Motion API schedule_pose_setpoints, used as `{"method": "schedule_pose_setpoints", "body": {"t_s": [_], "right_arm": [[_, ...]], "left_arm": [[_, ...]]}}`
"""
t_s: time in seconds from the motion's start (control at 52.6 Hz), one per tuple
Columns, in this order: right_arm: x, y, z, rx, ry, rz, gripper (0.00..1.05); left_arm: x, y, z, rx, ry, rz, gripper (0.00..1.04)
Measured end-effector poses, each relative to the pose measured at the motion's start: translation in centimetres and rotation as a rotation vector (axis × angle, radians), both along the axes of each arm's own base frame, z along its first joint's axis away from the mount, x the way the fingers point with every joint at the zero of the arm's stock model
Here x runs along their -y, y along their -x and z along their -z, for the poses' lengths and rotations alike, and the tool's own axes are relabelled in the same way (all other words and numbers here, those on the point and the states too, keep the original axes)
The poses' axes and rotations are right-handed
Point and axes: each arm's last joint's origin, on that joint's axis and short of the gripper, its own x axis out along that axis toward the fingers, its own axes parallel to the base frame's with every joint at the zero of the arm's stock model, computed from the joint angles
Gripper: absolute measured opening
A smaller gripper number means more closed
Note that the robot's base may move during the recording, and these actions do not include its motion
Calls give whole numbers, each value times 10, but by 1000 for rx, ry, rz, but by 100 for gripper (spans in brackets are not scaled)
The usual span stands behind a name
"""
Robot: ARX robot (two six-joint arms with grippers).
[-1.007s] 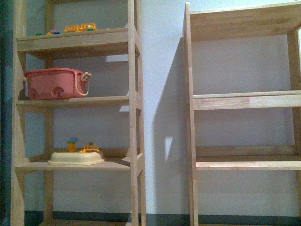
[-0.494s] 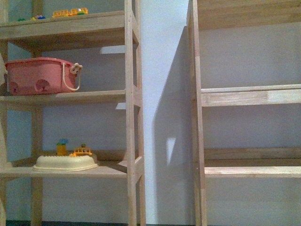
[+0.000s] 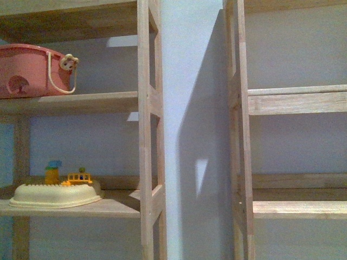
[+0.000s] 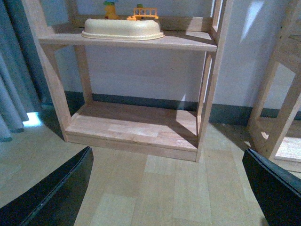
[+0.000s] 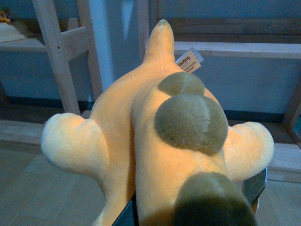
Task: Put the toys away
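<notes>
Two shelf units [image 3: 146,135] fill the front view, with a basket [image 3: 32,70] at 10 o'clock and a block set [image 3: 54,192] at 8; no arm shows. Left wrist: left fingers [image 4: 51,193] spread wide, grasping nothing. Right wrist: right fingers [image 5: 255,184] clamp the plush [image 5: 155,127], its tip toward a shelf [image 5: 235,49] at 12. Lift clear of the board's edge, slide the plush deep, then release.

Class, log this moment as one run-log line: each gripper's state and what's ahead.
left gripper: open, holding nothing | right gripper: shut on plush toy | ahead: wooden shelves, pink basket, block set
</notes>
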Motion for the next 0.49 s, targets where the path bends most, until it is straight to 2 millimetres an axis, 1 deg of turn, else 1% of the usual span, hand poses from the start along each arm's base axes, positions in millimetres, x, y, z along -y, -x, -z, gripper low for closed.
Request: {"method": "schedule_pose_setpoints", "body": {"t_s": [0.494], "right_arm": [[0, 0, 0, 0, 0, 0, 7]], "left_arm": [[0, 0, 0, 0, 0, 0, 98]]}}
